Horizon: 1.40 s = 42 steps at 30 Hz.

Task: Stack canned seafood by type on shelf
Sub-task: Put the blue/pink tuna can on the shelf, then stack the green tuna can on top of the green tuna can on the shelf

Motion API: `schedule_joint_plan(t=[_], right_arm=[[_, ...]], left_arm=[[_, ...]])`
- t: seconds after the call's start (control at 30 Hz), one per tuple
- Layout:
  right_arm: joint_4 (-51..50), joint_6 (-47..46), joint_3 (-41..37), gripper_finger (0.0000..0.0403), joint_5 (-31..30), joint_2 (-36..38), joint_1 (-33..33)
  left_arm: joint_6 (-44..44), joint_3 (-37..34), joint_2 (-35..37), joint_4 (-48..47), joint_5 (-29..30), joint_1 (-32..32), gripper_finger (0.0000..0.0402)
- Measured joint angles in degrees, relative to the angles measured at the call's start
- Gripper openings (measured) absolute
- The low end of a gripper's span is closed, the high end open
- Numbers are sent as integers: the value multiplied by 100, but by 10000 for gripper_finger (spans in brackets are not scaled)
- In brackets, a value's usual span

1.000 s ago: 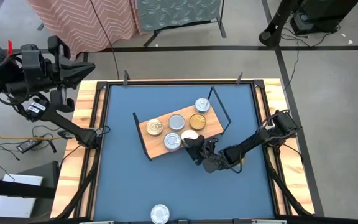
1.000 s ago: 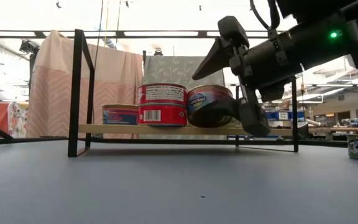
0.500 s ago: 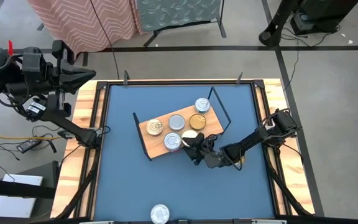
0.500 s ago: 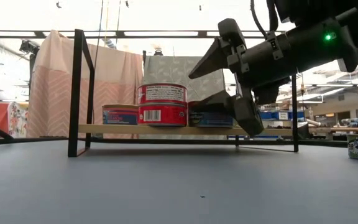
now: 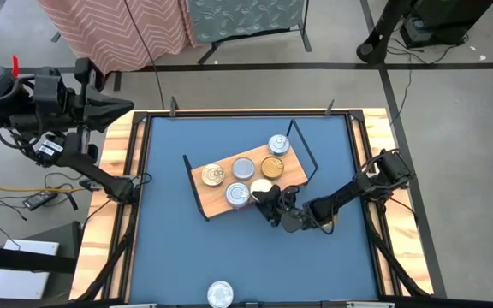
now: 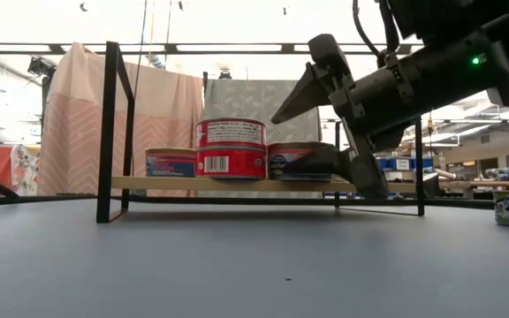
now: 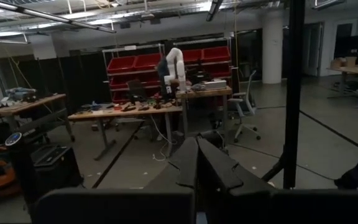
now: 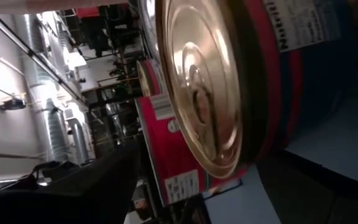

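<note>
While the left gripper (image 5: 120,104) waits off the surface's far-left corner with fingers closed on nothing, the right gripper (image 5: 268,204) sits at the shelf's (image 5: 216,201) near-right edge, fingers spread wide around a gold-lidded can (image 5: 261,187) resting flat on the board. Low view shows one finger (image 6: 312,75) raised above that can (image 6: 300,162) and the other low beside it; cannot tell if either touches. Right wrist view has the gold lid (image 8: 197,87) filling the frame, red-labelled can (image 8: 166,146) just behind. Shelf stands angled mid-surface (image 5: 165,248). On it: silver can (image 5: 279,144) at far right end, gold can (image 5: 272,167) next, silver can (image 5: 243,168) middle, gold can (image 5: 213,174) toward left end, silver can (image 5: 238,194) at near edge beside the gripper. Red stack (image 6: 230,147) reads tallest in low view, blue-label can (image 6: 170,162) left of it. One silver can (image 5: 220,293) lies alone at the surface's near edge, well apart from the shelf.
</note>
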State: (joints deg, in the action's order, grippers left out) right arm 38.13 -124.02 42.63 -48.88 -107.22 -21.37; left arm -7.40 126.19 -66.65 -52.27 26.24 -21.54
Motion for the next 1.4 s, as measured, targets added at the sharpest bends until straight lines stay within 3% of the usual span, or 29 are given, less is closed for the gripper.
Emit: schedule_joint_plan(t=[0.67, 0.83, 1.0, 1.1, 1.3, 1.4], right_arm=[[153, 733, 0, 320, -60, 16, 250], [366, 1860, 18, 317, -129, 370, 45], [271, 3937, 260, 312, 118, 1120, -76], [-832, 4806, 658, 304, 559, 1640, -117], [-5700, 4722, 2095, 275, 1629, 2112, -125], [-7657, 4497, 2767, 260, 2323, 2116, -179]], left_arm=[[37, 0, 2, -99, -157, 2, 13], [41, 0, 39, -173, -188, 1, 13], [-10, 1, 120, -164, -346, 0, 13], [-198, 2, 120, -341, -389, 0, 13], [-432, 4, -19, -796, -391, 2, 13], [-571, 4, -199, -803, -385, 4, 13]])
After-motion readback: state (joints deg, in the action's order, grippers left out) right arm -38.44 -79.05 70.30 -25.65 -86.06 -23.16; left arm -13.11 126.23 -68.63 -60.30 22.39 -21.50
